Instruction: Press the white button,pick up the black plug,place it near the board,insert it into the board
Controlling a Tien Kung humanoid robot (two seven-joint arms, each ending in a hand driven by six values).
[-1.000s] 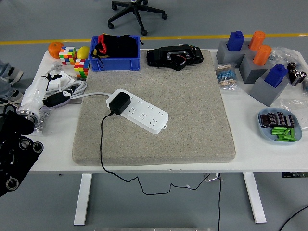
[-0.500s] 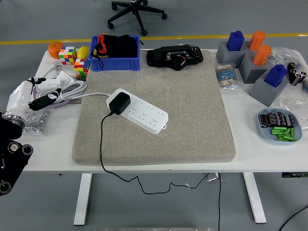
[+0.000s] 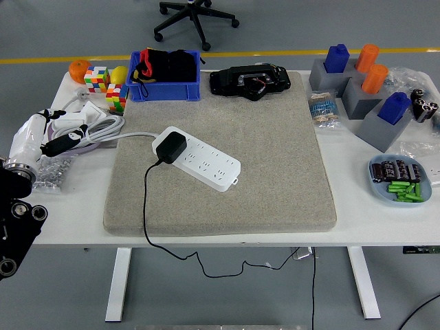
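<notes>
The white power strip [image 3: 206, 163] lies slanted on the grey mat [image 3: 275, 151], left of centre. The black plug [image 3: 170, 147] sits on the strip's upper left end, seemingly in a socket. Its black cable [image 3: 145, 206] runs down over the mat and off the table's front edge. My left hand [image 3: 65, 136] hovers at the table's left edge, well left of the strip, with its fingers relaxed and holding nothing. No separate white button can be made out on the strip. The right arm is out of view.
A blue bin [image 3: 165, 89], two colour cubes [image 3: 97, 78] and a black device [image 3: 249, 81] line the back. The strip's coiled white cord [image 3: 103, 127] lies by my left hand. Grey blocks with blue and orange pegs [image 3: 357, 89] and a blue dish [image 3: 401, 180] stand right.
My left arm has drawn back to the left, away from the mat. In the last half second it barely moved. Plug and strip are unmoved.
</notes>
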